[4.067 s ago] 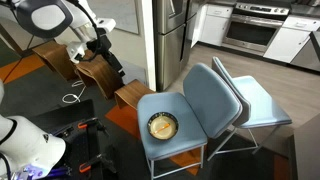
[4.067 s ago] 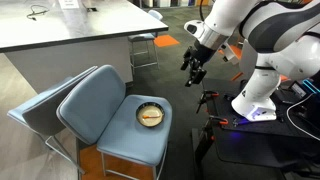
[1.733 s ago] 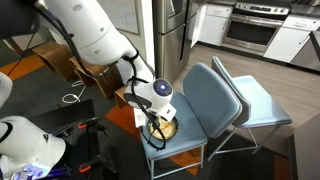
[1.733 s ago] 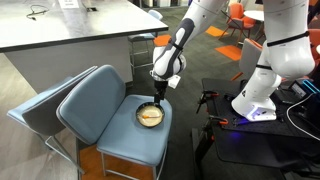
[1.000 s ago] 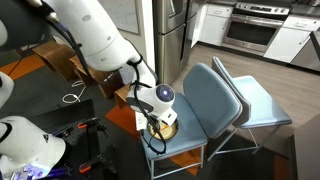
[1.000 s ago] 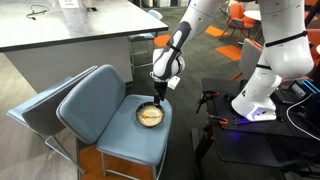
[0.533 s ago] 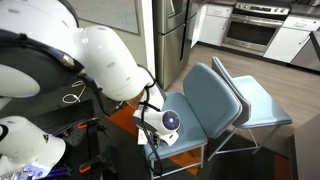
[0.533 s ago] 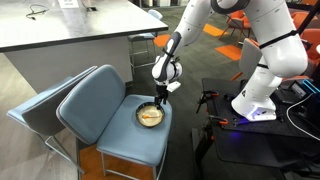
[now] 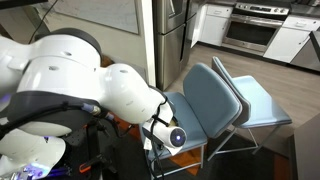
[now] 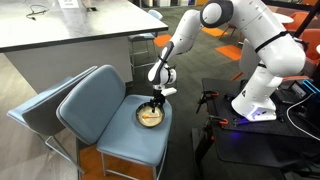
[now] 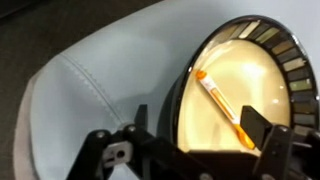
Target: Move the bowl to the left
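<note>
The bowl (image 10: 149,116) is small and round, with a dark rim and a yellowish inside. It sits on the blue chair seat (image 10: 120,140) near the seat's front edge. In the wrist view the bowl (image 11: 235,70) fills the right half, and a thin orange stick (image 11: 222,103) lies inside it. My gripper (image 10: 156,103) is down at the bowl's near rim. In the wrist view the gripper (image 11: 197,125) is open, with one finger outside the rim over the seat and the other inside the bowl. In an exterior view my arm (image 9: 120,95) hides the bowl.
The chair's blue backrest (image 10: 85,100) stands behind the bowl, and a second chair (image 9: 255,105) is nested behind it. A grey table (image 10: 70,30) stands beyond. The robot base (image 10: 255,100) and cables lie beside the seat. The seat (image 11: 90,70) extends past the bowl.
My gripper has come down from above the bowl to its rim. The arm has swung across one exterior view and now covers the bowl there. The bowl has not moved.
</note>
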You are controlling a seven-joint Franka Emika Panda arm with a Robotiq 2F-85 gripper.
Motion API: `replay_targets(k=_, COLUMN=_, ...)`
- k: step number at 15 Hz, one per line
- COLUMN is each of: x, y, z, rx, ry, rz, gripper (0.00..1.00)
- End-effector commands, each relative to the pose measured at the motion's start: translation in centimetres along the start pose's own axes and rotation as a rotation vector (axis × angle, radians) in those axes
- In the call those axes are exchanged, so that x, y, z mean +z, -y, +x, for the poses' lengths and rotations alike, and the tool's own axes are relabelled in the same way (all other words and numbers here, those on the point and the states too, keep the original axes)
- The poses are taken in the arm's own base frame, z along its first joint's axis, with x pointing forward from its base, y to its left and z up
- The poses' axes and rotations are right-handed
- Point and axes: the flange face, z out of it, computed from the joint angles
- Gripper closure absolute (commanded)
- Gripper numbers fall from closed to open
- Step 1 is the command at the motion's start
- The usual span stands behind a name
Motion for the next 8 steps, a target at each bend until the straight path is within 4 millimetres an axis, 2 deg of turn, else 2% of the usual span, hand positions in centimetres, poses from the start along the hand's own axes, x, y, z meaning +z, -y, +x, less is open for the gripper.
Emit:
replay_targets(k=1, x=0.4, y=0.1, z=1.4, rx=0.037, ry=0.001, rz=0.045, gripper=0.30)
replay_targets(k=4, x=-0.2, y=1.0, z=1.6, rx=0.013, ry=-0.019, rz=0.030, gripper=0.55)
replay_targets(k=8, x=-0.2, y=1.5, z=1.6, rx=0.001, ry=-0.025, rz=0.010, gripper=0.84)
